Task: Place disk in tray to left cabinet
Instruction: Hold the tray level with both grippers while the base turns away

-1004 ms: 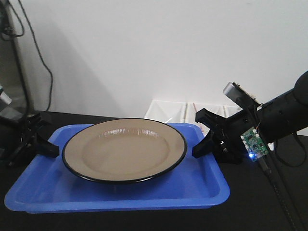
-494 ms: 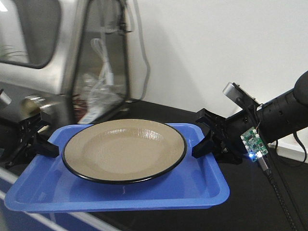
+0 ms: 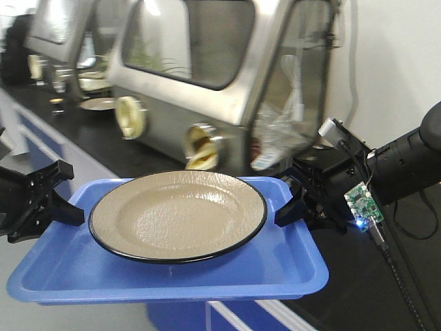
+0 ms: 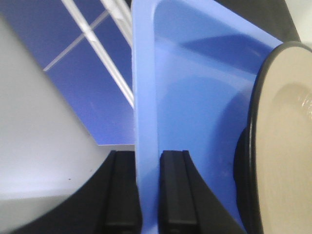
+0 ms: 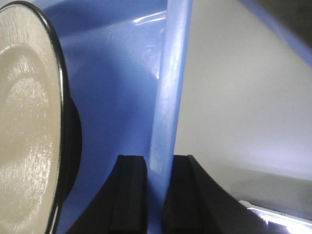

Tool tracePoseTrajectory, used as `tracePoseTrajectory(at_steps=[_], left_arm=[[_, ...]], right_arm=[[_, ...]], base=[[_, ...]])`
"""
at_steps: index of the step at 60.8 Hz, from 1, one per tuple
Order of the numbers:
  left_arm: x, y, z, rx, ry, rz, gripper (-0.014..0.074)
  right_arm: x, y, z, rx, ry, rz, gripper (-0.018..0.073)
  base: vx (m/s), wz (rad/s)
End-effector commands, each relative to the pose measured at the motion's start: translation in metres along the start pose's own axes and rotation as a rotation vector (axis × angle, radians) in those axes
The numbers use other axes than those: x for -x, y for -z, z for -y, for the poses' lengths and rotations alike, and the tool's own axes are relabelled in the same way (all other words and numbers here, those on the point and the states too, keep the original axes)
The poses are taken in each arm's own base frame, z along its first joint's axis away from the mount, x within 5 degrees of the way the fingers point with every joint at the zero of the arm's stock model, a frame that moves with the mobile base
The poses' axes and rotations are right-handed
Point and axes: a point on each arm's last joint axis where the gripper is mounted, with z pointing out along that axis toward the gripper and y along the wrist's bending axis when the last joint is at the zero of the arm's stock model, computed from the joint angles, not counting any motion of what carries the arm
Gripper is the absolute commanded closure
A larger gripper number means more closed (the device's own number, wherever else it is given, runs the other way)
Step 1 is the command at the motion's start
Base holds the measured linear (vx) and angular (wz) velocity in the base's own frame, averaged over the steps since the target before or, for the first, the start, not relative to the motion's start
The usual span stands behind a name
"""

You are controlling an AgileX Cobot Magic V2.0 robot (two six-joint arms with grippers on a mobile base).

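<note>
Hands: left hand (image 4: 146, 195), right hand (image 5: 155, 195) both clamp tray (image 3: 172, 276) rims
Risk: loose disk (image 3: 178, 215) could slide if tray tilts

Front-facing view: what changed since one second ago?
The background swept rightward: white bins replaced by a steel glovebox, so the robot likely turned left. The flat blue plastic tray, round beige enamel disk, left pincer and right pincer clamped on its rim stayed put.

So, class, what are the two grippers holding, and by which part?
The tray: the left gripper clamps the rim of its left short side, the right gripper the rim of its right. The plate only lies in it.
</note>
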Motion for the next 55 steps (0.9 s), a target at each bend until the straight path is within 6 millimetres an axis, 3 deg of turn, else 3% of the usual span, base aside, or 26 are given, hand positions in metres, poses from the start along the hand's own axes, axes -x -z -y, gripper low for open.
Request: tracePoseTrajectory(at_steps=[1, 34, 55], left_arm=[[-0.0006, 0.0223, 0.0322, -0.159, 0.024, 0.061, 0.0596], [-0.0007, 0.0223, 0.0322, -0.159, 0.024, 0.061, 0.0596], [-0.0009, 0.0223, 0.0322, -0.159, 0.024, 0.059, 0.0596]], right_arm=[[-0.0011, 0.0264, -0.0356, 0.186, -0.004, 0.08, 0.0563], [-0.0012, 0.0264, -0.0356, 0.186, -0.004, 0.079, 0.0563], [-0.0012, 0.0264, -0.0356, 0.186, -0.004, 0.079, 0.0563]], base=[[-0.05, 0.71], [-0.01, 0.73], [0.09, 0.5]])
